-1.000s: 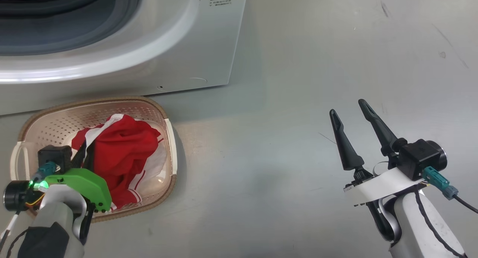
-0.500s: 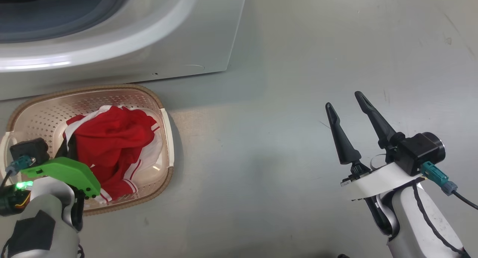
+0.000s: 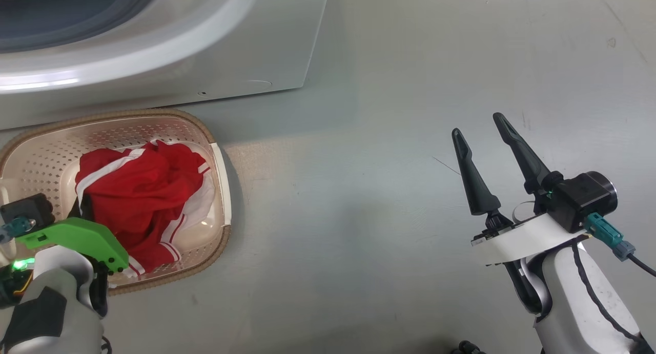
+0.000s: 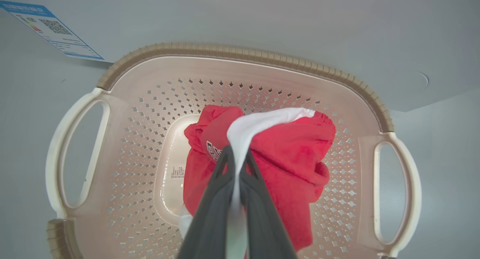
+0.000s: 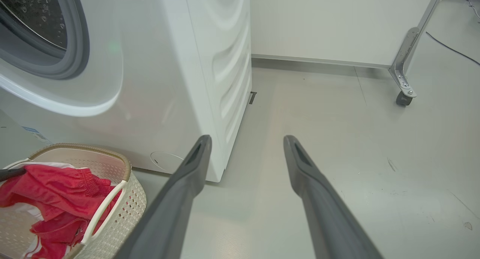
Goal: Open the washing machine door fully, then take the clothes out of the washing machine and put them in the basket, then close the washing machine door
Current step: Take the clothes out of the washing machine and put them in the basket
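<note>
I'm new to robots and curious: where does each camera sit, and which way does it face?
Head view: on the head, facing down at the floor, basket, clothes and washing machine; green left wrist cover lower left, open right jaws lower right.
Left wrist view: on the left wrist, facing down into the basket; left jaws shut on the clothes.
Right wrist view: on the right wrist, facing the washing machine's corner; right jaws open.
Shared: every view shows the basket and clothes.

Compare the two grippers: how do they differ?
Left gripper is shut on the clothes; right gripper is open and empty. Left hangs over the basket; right hangs over the floor. Both have long dark fingers.
</note>
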`<state>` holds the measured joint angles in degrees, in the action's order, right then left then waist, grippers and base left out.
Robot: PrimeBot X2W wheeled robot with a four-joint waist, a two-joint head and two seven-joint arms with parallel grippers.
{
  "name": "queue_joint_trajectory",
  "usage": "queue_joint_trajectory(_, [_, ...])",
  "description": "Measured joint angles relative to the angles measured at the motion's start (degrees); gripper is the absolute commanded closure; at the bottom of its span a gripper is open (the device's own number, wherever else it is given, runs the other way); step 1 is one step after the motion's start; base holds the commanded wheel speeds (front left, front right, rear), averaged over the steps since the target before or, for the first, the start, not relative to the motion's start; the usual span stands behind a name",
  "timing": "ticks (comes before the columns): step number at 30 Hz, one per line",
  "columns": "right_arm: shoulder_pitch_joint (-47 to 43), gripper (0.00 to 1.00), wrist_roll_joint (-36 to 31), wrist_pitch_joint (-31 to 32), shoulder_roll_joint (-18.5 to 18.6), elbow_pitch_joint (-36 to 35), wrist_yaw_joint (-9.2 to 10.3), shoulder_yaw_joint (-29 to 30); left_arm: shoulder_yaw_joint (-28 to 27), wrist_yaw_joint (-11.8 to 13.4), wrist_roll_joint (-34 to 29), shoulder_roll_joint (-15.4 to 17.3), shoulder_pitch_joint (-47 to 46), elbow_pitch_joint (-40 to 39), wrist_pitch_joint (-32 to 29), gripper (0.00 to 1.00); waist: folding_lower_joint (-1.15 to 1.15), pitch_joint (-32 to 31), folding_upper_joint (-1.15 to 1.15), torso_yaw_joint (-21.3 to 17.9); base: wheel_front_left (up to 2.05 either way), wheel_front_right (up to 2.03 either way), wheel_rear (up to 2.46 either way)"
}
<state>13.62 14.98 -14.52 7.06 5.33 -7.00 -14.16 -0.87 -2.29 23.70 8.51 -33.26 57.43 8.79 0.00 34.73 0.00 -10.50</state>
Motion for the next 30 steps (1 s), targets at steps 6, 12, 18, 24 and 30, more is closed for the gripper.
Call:
queue_joint_trajectory(6, [0.0,0.00,0.0,0.0,0.0,0.0,0.00,0.2,-0.3,0.0,0.5,-0.2,-0.8,2.5,0.9,0.46,0.00,0.0,0.00,0.2,0.00,0.00,0.00])
queue_joint_trajectory(12, [0.0,0.00,-0.1,0.0,0.0,0.1,0.00,0.6,-0.3,0.5,0.5,-0.6,-1.6,4.2,2.2,0.00,0.00,-0.3,0.00,0.8,0.00,0.00,0.00])
queue_joint_trajectory(18, [0.1,0.00,-0.1,0.0,0.1,0.6,0.00,0.5,-0.4,0.5,0.5,-0.9,-1.9,5.6,3.5,0.00,0.00,-1.7,0.00,1.6,0.00,0.00,0.00])
queue_joint_trajectory(24, [0.1,0.00,-0.1,0.0,-0.2,1.2,0.00,0.1,0.2,-0.6,0.5,-2.4,-1.9,6.7,4.4,0.00,0.00,-4.4,0.00,2.7,0.00,0.00,0.00])
queue_joint_trajectory(30, [0.1,0.00,0.1,0.0,-1.0,2.2,0.00,0.2,1.3,-1.6,-0.4,-2.4,-1.7,6.4,5.0,0.00,0.00,-7.5,0.00,3.7,0.00,0.00,0.00])
